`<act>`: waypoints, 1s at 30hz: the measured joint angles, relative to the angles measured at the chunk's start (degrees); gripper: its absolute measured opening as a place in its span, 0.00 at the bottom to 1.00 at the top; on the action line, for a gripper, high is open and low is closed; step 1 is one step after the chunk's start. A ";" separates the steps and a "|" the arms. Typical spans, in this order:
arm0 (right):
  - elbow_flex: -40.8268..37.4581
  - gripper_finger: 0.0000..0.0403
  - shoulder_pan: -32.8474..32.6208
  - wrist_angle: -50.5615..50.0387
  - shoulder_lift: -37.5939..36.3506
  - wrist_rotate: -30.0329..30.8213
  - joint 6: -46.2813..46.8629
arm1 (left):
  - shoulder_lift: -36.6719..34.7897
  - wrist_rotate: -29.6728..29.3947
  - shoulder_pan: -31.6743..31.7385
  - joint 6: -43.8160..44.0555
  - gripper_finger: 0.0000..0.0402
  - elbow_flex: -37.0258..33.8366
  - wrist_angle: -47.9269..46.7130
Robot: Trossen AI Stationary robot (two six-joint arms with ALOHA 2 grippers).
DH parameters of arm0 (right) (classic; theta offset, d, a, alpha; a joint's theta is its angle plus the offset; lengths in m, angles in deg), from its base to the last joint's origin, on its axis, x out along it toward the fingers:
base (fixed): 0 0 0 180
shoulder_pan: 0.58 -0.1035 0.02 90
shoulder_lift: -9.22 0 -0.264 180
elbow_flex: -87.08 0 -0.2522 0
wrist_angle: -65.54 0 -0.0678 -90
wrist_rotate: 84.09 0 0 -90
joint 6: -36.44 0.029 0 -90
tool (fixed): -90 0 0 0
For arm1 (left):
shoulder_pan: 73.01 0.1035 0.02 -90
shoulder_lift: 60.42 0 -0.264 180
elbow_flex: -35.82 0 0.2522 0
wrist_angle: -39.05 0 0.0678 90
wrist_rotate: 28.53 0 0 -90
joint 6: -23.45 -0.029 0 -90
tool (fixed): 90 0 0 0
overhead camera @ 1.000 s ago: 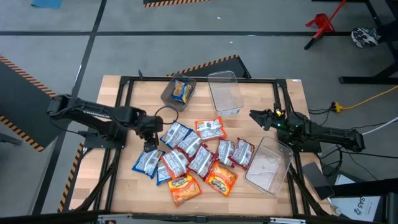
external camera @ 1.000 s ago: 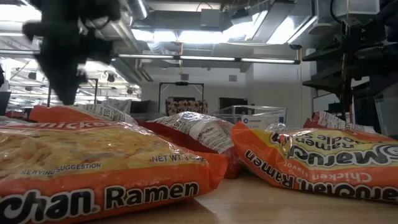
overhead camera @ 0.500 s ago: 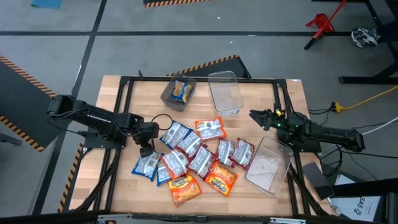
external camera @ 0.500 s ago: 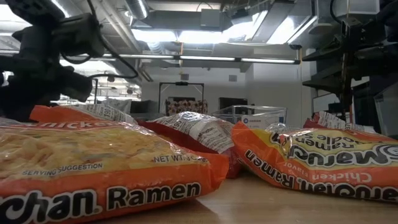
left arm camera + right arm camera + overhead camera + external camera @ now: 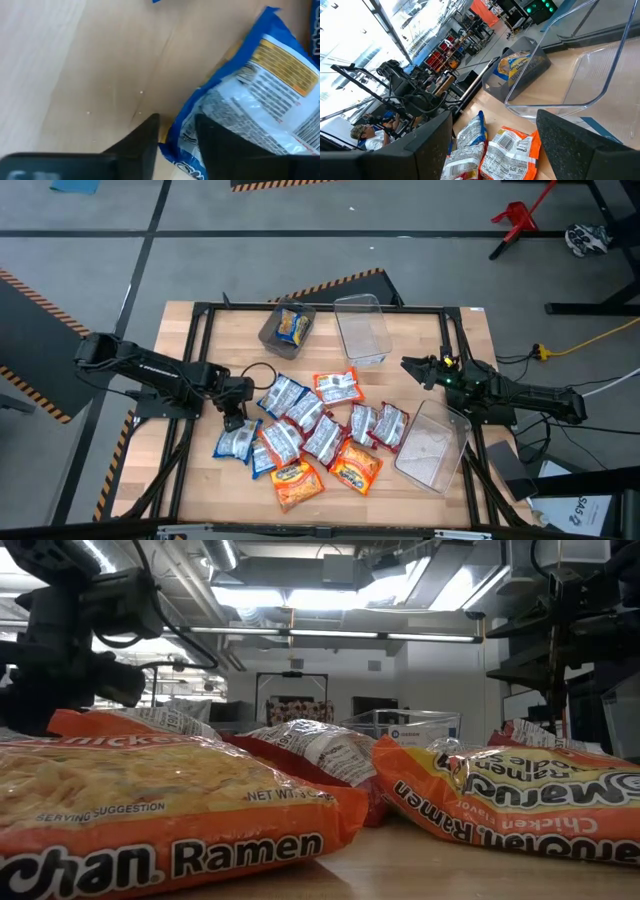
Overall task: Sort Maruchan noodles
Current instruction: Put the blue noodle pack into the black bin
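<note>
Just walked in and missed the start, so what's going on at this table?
A two-armed robot is sorting flat shiny ramen packets piled mid-table. The left gripper is low over the pile's left edge, its fingers straddling the edge of a blue-and-white packet lying on the wooden table. One blue-and-yellow packet already sits in the grey bin; the two clear plastic bins hold nothing. The right gripper waits open at the right side.
</note>
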 joint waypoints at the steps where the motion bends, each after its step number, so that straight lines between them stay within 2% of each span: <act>1: 0.00 0.69 0.00 0.00 0.00 0.00 0.00 | 0.00 -0.13 0.00 0.18 0.23 0.00 -0.02; 4: 0.00 0.69 0.01 0.00 0.01 0.00 0.00 | 0.02 -0.08 0.04 1.06 0.09 -0.03 0.00; 6: 0.00 0.69 -0.01 0.00 0.01 0.00 0.00 | 0.09 0.59 0.02 3.25 0.03 -0.07 0.02; 12: 0.00 0.69 0.00 0.00 0.00 0.00 0.00 | 0.27 0.93 -0.02 8.35 0.01 0.80 -0.39; 19: 0.00 0.69 0.00 0.00 0.01 0.00 0.00 | 0.24 -0.24 -0.07 11.94 0.01 7.28 -3.44; 30: 0.00 0.69 -0.01 0.00 0.01 0.07 -1.29 | 0.20 -10.02 0.04 12.07 0.00 21.51 -14.86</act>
